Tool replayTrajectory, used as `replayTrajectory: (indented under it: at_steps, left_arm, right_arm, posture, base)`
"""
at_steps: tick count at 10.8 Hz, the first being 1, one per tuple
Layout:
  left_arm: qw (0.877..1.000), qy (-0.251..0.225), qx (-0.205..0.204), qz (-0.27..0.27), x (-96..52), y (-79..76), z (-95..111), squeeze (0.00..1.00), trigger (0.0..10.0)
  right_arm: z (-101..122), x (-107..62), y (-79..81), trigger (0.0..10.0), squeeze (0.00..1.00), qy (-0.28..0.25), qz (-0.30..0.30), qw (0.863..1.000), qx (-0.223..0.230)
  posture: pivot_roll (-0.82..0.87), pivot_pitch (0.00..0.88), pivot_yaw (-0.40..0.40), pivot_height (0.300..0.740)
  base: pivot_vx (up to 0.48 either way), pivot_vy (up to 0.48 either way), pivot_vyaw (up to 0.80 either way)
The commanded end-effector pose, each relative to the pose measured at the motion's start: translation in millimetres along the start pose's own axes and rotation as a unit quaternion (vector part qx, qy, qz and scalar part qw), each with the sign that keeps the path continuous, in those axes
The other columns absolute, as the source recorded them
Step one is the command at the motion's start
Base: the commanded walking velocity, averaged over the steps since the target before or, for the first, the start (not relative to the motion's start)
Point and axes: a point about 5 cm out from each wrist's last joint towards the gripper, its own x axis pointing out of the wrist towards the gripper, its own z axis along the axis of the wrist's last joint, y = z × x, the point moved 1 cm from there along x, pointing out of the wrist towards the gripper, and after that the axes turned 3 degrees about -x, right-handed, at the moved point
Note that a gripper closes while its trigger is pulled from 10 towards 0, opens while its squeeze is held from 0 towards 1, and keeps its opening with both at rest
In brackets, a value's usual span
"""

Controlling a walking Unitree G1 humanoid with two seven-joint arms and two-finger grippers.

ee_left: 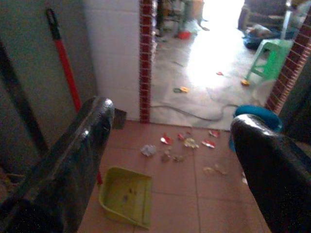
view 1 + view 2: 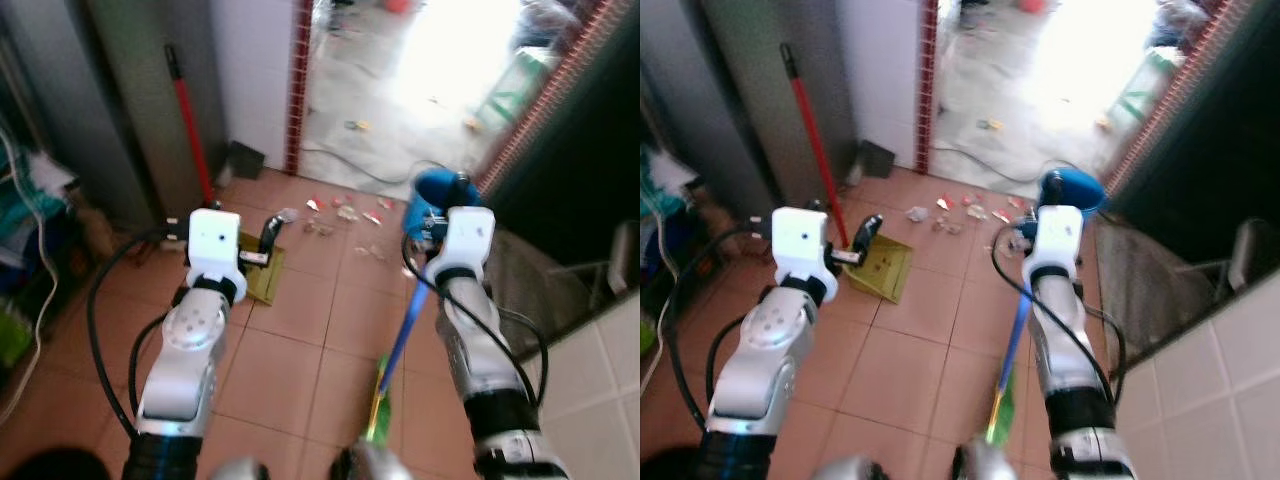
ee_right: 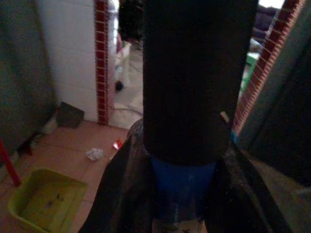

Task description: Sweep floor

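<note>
scattered paper litter (image 2: pixel 340 212) lies on the terracotta tile floor (image 2: pixel 290 340) ahead, nearer the right gripper (image 2: pixel 437 222), whose fingers clamp the blue broom handle (image 2: pixel 400 345). left gripper (image 1: pixel 170 160) hangs spread wide, holding nothing, above the yellow-green plastic dustpan (image 1: pixel 125 195).

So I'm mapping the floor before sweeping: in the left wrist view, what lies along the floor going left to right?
Red-handled stick → yellow-green dustpan → scattered litter → blue tub.
</note>
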Motion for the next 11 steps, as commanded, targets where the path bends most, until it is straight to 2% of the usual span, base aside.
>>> replayTrajectory:
  at_steps: [1, 2, 3, 6, 11]
  left_arm:
    - [1.0, -0.001, -0.007, -0.01, 1.0, -6.7, 0.9, 0.0, 10.0]
    - [1.0, -0.019, 0.008, -0.014, 1.6, -6.6, 4.1, 0.0, 10.0]
    - [0.999, -0.024, 0.012, -0.02, 1.9, -8.1, 5.6, 0.0, 10.0]
    - [0.999, -0.023, -0.01, -0.038, -1.1, -9.1, 4.7, 0.0, 10.0]
    - [0.998, -0.027, -0.018, -0.052, -0.6, -10.2, 6.7, 0.0, 10.0]
  right_arm:
    - [6.6, 2.0, -6.5, 10.0, 0.0, -0.013, -0.011, 1.0, 0.0]
    - [6.4, 2.1, -5.7, 10.0, 0.0, -0.014, -0.01, 1.0, 0.0]
    - [5.8, 2.0, -5.8, 10.0, 0.0, -0.013, -0.01, 1.0, -0.001]
    - [5.8, 2.6, -6.6, 10.0, 0.0, -0.014, -0.012, 1.0, 0.001]
    - [6.4, 3.4, -5.1, 10.0, 0.0, -0.017, -0.011, 1.0, 0.004]
  posture:
    - [0.06, 0.068, -0.063, 0.74]
    - [0.06, 0.057, -0.052, 0.74]
    - [0.06, 0.052, -0.053, 0.74]
    - [0.06, 0.049, -0.051, 0.74]
    - [0.06, 0.043, -0.048, 0.74]
  base:
    - [0.0, 0.48, 0.0]
    - [0.0, 0.461, 0.0]
    - [0.0, 0.0, 0.0]
    - [0.0, 0.0, 0.0]
    - [0.431, 0.0, -0.17]
